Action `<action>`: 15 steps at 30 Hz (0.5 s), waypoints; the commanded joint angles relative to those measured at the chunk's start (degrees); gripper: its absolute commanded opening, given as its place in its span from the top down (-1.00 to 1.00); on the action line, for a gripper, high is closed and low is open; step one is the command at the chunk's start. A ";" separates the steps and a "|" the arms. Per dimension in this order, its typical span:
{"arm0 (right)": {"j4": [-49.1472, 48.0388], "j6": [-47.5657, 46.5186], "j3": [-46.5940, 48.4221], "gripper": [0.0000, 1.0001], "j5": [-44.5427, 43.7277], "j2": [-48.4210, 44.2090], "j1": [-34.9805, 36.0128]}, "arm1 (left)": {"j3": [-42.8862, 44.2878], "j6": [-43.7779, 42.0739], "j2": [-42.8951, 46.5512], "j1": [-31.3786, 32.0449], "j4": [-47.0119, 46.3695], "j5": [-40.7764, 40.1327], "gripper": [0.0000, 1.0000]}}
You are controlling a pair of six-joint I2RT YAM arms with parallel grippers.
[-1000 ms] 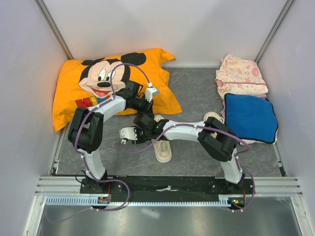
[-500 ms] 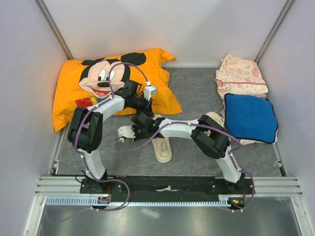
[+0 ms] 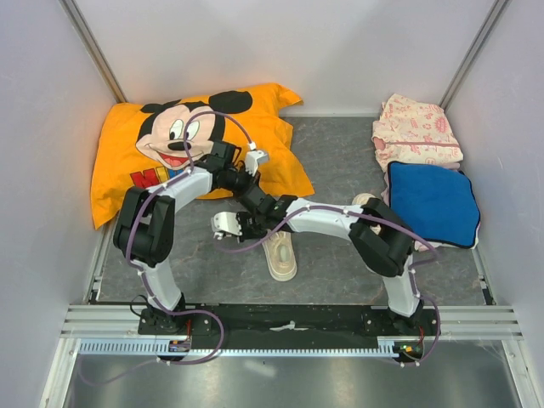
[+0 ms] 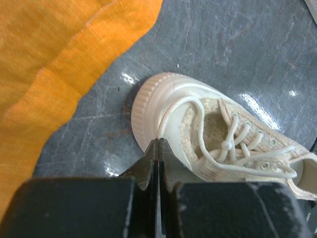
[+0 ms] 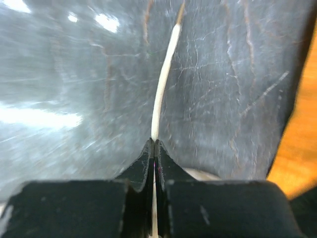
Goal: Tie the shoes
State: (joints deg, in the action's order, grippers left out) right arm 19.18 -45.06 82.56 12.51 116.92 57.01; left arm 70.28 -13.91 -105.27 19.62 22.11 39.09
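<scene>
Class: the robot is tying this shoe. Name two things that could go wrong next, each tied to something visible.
The right end effector pinches the lace end only at its fingertips; pulling may slip it free. The left end effector holds the lace loop at the toe of the unpinned shoe, which could drag or tip.

Cream shoe (image 4: 188,134), white lace (image 5: 160,94); orange pillow (image 3: 123,174) with Mickey print; blue cushion (image 3: 433,204); pink floral cloth (image 3: 416,127); dark grey veined table (image 3: 340,161); white-and-black arms (image 3: 327,219).
</scene>
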 commanded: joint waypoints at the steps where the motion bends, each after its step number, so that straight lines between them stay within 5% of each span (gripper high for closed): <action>1: 2.79 4.27 -1.35 1.00 6.29 -8.98 0.03 | -1.46 2.40 5.86 -0.10 0.12 0.64 0.97; 15: 8.42 15.61 -9.70 1.00 15.25 -27.01 -0.06 | -17.63 -2.88 21.95 -3.52 9.27 -8.41 0.97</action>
State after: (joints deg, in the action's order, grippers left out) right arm 26.20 -34.68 74.59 22.52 93.30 56.99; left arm 55.77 -14.33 -85.76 18.33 28.67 34.72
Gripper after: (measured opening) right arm 0.007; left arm 0.022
